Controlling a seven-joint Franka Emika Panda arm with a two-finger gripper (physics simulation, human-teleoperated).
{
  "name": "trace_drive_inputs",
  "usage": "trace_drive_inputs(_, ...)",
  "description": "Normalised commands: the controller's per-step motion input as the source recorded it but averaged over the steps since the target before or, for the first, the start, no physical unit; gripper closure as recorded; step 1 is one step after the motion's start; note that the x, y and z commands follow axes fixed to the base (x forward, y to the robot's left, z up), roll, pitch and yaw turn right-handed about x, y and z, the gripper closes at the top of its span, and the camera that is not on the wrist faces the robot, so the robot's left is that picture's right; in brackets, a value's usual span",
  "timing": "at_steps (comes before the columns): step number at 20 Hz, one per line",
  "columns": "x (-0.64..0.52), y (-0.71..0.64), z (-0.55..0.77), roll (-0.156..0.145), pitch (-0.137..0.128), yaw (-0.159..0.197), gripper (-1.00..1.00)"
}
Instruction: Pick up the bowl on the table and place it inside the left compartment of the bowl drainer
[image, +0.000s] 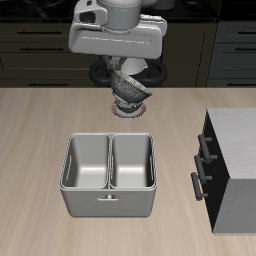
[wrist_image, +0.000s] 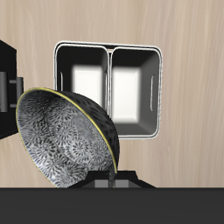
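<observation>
My gripper (image: 129, 84) is shut on the rim of the bowl (image: 128, 91), a small speckled grey one that hangs tilted above the table (image: 40, 130). The wrist view shows the bowl (wrist_image: 66, 138) close up, with its open side turned away from the bowl drainer (wrist_image: 109, 48). The bowl drainer (image: 108, 199) stands nearer the table's front edge than the held bowl, with both wells empty. Its left compartment (image: 88, 161) (wrist_image: 137, 89) lies forward of the bowl and lower.
A dark cabinet (image: 232, 165) with bar handles stands beside the drainer. Its edge (wrist_image: 7, 83) shows in the wrist view. Directly under the held bowl a small round thing (image: 128, 111) lies on the table, mostly hidden. Dark cupboards run along the back.
</observation>
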Motion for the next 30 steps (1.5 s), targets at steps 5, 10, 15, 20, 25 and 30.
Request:
trace_drive_inputs(5, 0.13, 0.01, -0.01, -0.022, 0.008, -0.015, 1.0)
trace_drive_inputs(10, 0.08, 0.08, -0.02, 0.032, 0.004, 0.004, 1.0)
trace_drive_inputs(15, 0.06, 0.07, -0.13, 0.06, 0.013, 0.019, 1.0)
trace_drive_inputs(20, 0.06, 0.01, -0.17, 0.041, 0.009, 0.025, 1.0)
trace_drive_inputs(25, 0.05, -0.07, -0.16, -0.011, 0.014, 0.0, 1.0)
trace_drive_inputs(30, 0.14, -0.01, -0.25, 0.004, 0.035, 0.001, 1.0)
